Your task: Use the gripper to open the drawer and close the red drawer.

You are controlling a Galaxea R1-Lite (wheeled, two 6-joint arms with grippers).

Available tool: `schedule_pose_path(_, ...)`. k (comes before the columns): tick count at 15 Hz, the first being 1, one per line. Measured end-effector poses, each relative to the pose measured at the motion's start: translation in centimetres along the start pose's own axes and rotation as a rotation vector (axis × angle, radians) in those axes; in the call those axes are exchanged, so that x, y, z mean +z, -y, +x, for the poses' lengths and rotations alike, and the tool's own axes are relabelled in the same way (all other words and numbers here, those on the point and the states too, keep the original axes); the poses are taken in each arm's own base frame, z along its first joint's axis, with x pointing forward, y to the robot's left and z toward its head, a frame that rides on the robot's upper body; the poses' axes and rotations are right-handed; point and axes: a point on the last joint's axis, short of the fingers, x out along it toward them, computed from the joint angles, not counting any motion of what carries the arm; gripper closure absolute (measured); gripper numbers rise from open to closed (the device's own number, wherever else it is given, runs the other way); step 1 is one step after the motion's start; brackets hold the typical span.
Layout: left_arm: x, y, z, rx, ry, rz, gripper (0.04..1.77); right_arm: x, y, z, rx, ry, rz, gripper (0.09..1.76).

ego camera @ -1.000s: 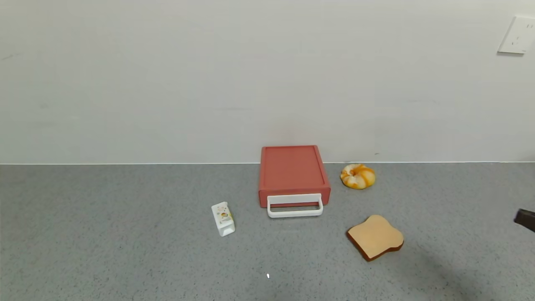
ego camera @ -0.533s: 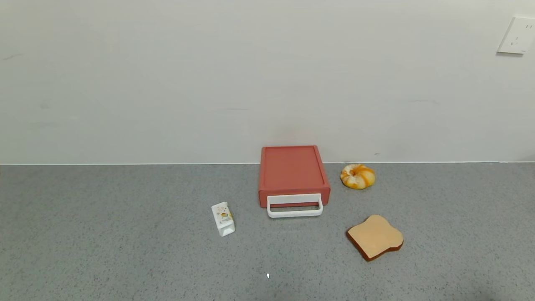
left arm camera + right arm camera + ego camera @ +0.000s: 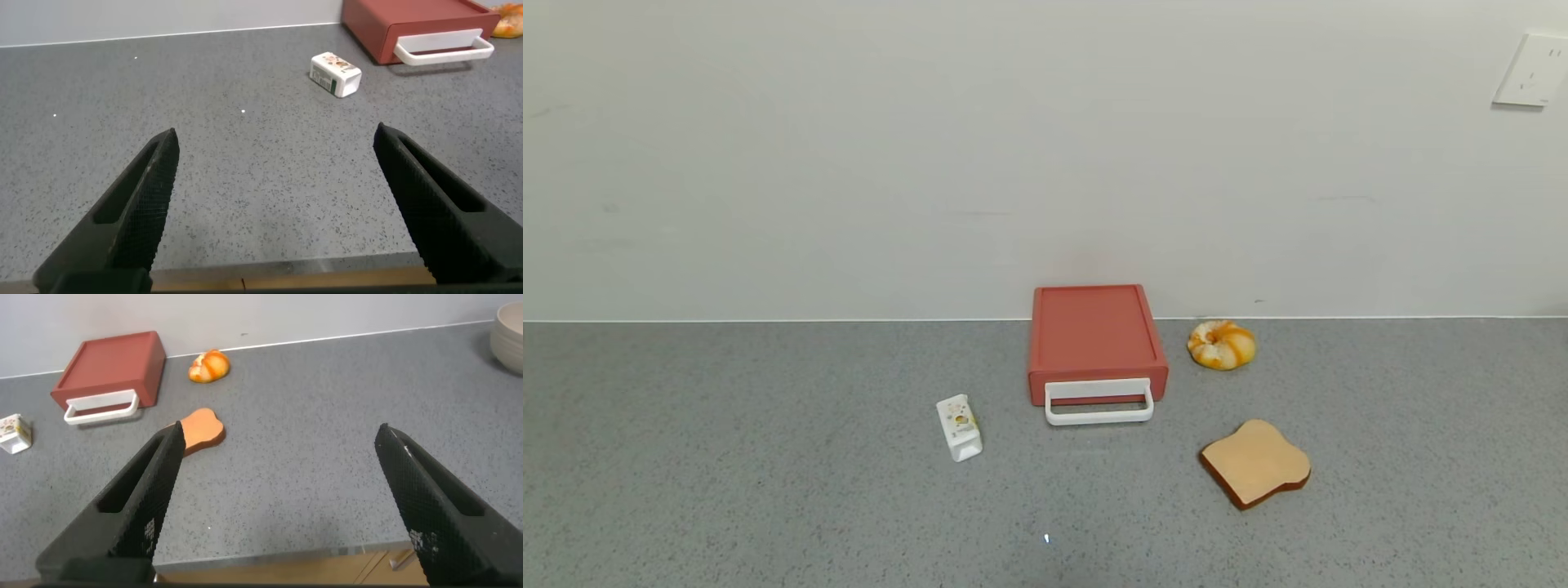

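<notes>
The terracotta-red drawer [image 3: 1094, 339] stands on the grey counter against the wall, pushed in, its white loop handle [image 3: 1099, 402] facing me. It also shows in the left wrist view [image 3: 409, 24] and the right wrist view [image 3: 110, 369]. Neither gripper shows in the head view. My left gripper [image 3: 274, 147] is open and empty over the counter's front edge, far from the drawer. My right gripper [image 3: 278, 445] is open and empty over the front edge to the right, also far from the drawer.
A small white carton [image 3: 959, 428] lies left of the drawer. A swirl bun [image 3: 1222, 344] sits to its right by the wall, a toast slice [image 3: 1256, 463] nearer the front. A pale bowl [image 3: 508, 339] stands far right. A wall socket [image 3: 1530, 69] is at upper right.
The dark tip of my right arm at the right edge of the head view has withdrawn out of sight. The drawer and other objects have not moved.
</notes>
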Motion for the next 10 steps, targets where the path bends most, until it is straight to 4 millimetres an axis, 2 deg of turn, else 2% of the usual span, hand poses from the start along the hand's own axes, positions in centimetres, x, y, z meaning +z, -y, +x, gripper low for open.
schedule_pose_path(5, 0.0, 0.0, 0.0, 0.000, 0.000, -0.002, 0.09, -3.4, 0.4, -0.9, 0.037, 0.053, -0.038, 0.14)
schedule_pose_path(10, 0.0, 0.0, 0.0, 0.000, 0.000, -0.005, 0.09, -6.4, 0.7, 1.1, 0.062, 0.148, -0.086, 0.14)
